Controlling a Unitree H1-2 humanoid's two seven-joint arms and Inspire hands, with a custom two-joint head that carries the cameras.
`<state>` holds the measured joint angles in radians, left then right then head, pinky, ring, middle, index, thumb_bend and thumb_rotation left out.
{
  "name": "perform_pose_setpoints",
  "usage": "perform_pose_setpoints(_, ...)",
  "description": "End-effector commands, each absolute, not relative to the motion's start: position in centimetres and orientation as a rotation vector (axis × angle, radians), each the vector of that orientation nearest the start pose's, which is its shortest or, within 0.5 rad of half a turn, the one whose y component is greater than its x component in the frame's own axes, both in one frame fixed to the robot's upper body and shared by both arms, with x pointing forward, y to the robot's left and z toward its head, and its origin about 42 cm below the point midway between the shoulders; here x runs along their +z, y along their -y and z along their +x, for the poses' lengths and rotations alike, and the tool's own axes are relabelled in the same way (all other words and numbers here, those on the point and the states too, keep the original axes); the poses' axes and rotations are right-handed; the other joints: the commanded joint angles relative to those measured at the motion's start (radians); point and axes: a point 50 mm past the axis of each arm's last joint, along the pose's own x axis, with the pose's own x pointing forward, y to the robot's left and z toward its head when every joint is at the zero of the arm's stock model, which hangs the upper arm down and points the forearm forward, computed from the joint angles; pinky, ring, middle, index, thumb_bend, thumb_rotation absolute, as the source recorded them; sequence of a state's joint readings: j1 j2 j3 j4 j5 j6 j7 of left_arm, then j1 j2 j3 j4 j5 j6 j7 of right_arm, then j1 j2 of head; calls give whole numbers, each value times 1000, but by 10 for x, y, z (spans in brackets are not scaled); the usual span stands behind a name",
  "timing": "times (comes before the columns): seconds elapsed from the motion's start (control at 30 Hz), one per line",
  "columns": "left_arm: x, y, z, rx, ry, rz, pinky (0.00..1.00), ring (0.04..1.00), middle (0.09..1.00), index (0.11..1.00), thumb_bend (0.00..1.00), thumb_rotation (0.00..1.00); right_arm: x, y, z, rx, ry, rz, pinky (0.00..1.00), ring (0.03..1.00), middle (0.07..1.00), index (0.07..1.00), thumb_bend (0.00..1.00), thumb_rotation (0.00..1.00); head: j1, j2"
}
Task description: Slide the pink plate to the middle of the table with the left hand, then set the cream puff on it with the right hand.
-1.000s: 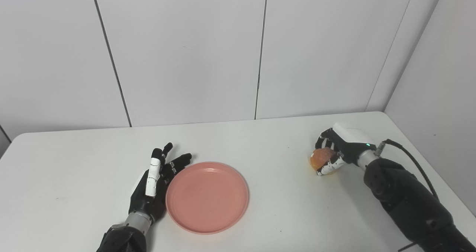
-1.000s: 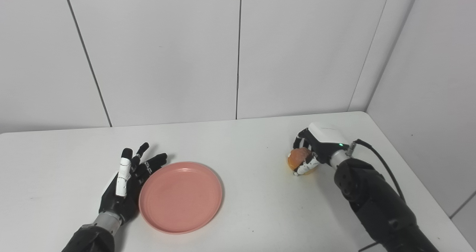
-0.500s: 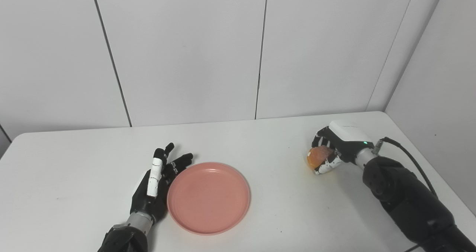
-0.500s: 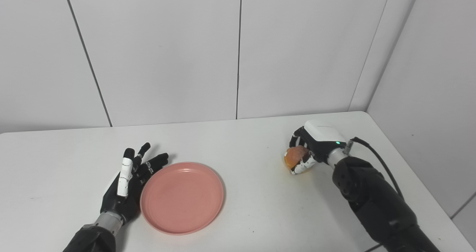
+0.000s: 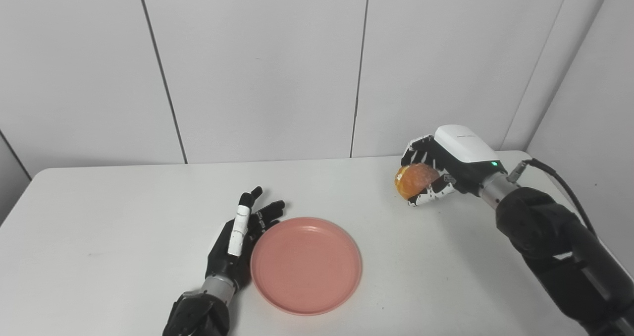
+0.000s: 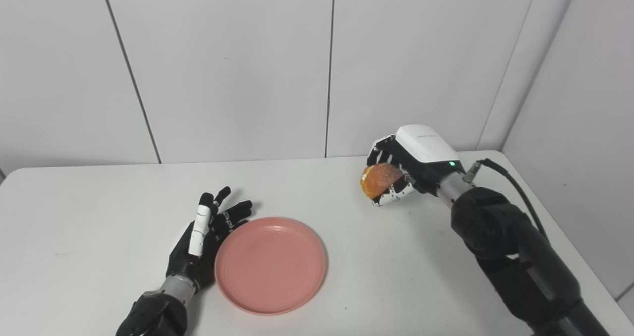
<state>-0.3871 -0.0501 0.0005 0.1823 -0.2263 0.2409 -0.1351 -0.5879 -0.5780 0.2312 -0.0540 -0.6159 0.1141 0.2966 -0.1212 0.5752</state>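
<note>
**Puff in the Air, Plate Waiting Below**

While the left hand [image 5: 237, 249] rests on the table [image 5: 99, 217] with its fingers spread and flat against the left rim of the pink plate [image 5: 306, 264], the right hand [image 5: 436, 170] is closed around the cream puff [image 5: 414, 180] and holds it clear of the tabletop, up and to the right of the plate. The plate lies flat near the middle of the table, empty, and the puff is well apart from it — the carry across looks like the step in hand, with the release yet to come.

The risks from here seem to sit mostly with the puff. It is soft, and its golden face shows between the fingers on the side turned toward the plate; a grip that tightens could crush it, while one that loosens on the way could let it fall short onto bare table. Letting go from high up could make it roll or bounce off the shallow rim. The left hand matters too — it touches the plate's edge, so any twitch could nudge the plate out from under the descending puff, or the two hands could crowd each other over the dish.
</note>
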Motion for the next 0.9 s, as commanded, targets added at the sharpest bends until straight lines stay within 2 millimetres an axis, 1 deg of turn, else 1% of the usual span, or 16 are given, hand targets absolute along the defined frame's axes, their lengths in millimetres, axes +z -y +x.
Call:
perform_pose_setpoints(0.0, 163, -136, 397, -300, -25, -251, 869, 886, 832, 944, 975, 876, 346, 272, 420, 203, 491, -1275, 370, 434, 482, 488, 526, 0, 28, -2)
perform_pose_setpoints(0.03, 163, -135, 397, -299, -25, -251, 861, 888, 838, 945, 977, 876, 347, 270, 419, 209, 500, -1270, 366, 431, 480, 489, 526, 0, 28, -2)
perform_pose_setpoints(0.07, 162, -133, 397, -295, -24, -250, 856, 890, 842, 945, 978, 875, 349, 265, 419, 225, 528, -1250, 363, 429, 479, 489, 526, 0, 48, -3)
perform_pose_setpoints(0.13, 161, -131, 397, -291, -20, -245, 835, 890, 856, 942, 972, 875, 351, 256, 416, 249, 569, -1218, 348, 417, 471, 494, 526, 0, 70, -4)
perform_pose_setpoints(0.17, 161, -131, 398, -289, -18, -242, 817, 888, 868, 939, 978, 872, 352, 253, 414, 258, 583, -1207, 345, 416, 472, 494, 526, 0, 70, -4)
perform_pose_setpoints(0.2, 161, -130, 398, -287, -17, -239, 810, 888, 872, 939, 981, 871, 353, 248, 411, 267, 595, -1190, 345, 415, 472, 494, 526, 0, 88, -6)
perform_pose_setpoints(0.27, 161, -128, 398, -283, -15, -235, 822, 897, 919, 939, 999, 860, 354, 241, 407, 280, 611, -1166, 320, 391, 462, 500, 526, 0, 103, -8)
perform_pose_setpoints(0.33, 161, -126, 398, -283, -13, -227, 831, 904, 939, 939, 1000, 860, 352, 232, 402, 306, 632, -1143, 316, 387, 458, 503, 525, 0, 118, -9)
perform_pose_setpoints(0.4, 161, -125, 398, -283, -11, -220, 832, 913, 963, 937, 1000, 862, 350, 224, 400, 333, 644, -1128, 351, 416, 468, 498, 526, 0, 130, -9)
perform_pose_setpoints(0.43, 161, -124, 399, -283, -9, -217, 830, 915, 967, 937, 1000, 862, 348, 218, 397, 359, 655, -1129, 361, 424, 472, 496, 526, 0, 146, -8)
perform_pose_setpoints(0.47, 162, -124, 399, -283, -8, -215, 825, 918, 970, 933, 1000, 862, 346, 213, 395, 377, 662, -1132, 369, 427, 466, 502, 525, 0, 146, -8)
perform_pose_setpoints(0.5, 161, -122, 399, -283, -7, -213, 821, 920, 971, 930, 1000, 862, 343, 207, 394, 403, 672, -1129, 374, 429, 463, 506, 525, 0, 170, -7)
perform_pose_setpoints(0.57, 161, -120, 398, -283, -8, -212, 811, 916, 968, 929, 997, 866, 339, 197, 392, 444, 680, -1128, 338, 402, 461, 507, 524, 0, 184, -8)
perform_pose_setpoints(0.67, 160, -117, 398, -284, -12, -209, 806, 913, 966, 929, 989, 871, 331, 181, 391, 495, 683, -1136, 342, 404, 465, 503, 525, 0, 182, -7)
perform_pose_setpoints(0.8, 161, -116, 399, -282, -10, -197, 808, 912, 962, 927, 996, 875, 324, 168, 391, 535, 687, -1142, 356, 419, 468, 502, 525, 0, 187, -5)
perform_pose_setpoints(0.87, 161, -117, 398, -277, -11, -194, 784, 900, 950, 923, 999, 878, 323, 163, 391, 551, 682, -1142, 358, 425, 475, 497, 525, 0, 192, -3)
